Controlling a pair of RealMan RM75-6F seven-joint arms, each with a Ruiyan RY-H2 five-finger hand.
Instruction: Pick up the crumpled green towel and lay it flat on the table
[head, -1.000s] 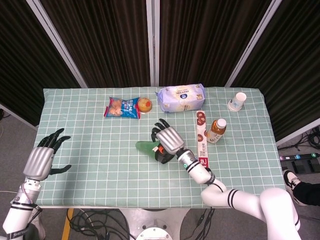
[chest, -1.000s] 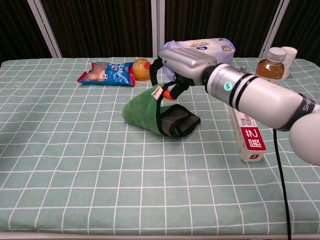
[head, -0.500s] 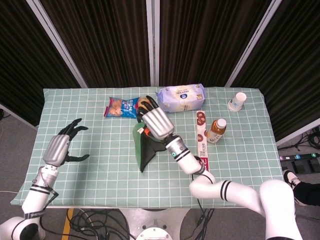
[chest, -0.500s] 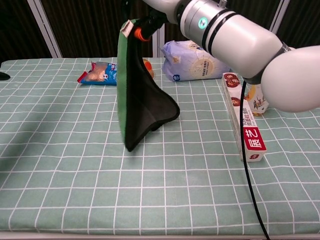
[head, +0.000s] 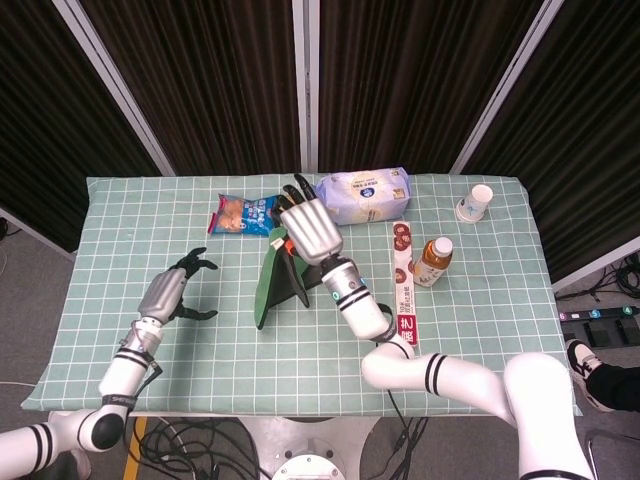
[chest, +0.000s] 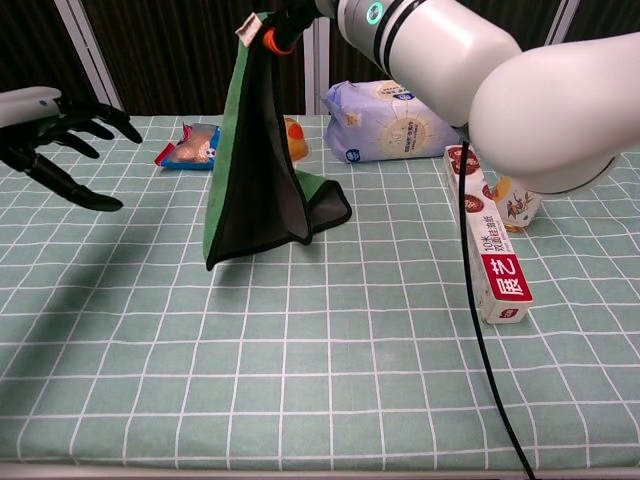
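The green towel (chest: 262, 160) hangs in the air over the middle of the table, dark on its inner side, its lower folds near the checked cloth. My right hand (head: 308, 229) holds it by its top corner; in the chest view the fingers (chest: 283, 25) show at the top edge. In the head view the towel (head: 273, 280) drops below that hand. My left hand (chest: 55, 130) hovers to the left of the towel, fingers spread and empty, apart from the fabric. From above the left hand (head: 175, 294) sits over the table's left part.
Behind the towel lie a snack bag (head: 243, 213), an orange fruit (chest: 294, 140) and a pale blue bag (head: 362, 194). To the right are a long red-and-white box (chest: 487, 248), a drink bottle (head: 432, 261) and a paper cup (head: 476, 202).
The right hand lifted the towel off the table until it hangs. The left hand moved from the left edge in toward the towel.
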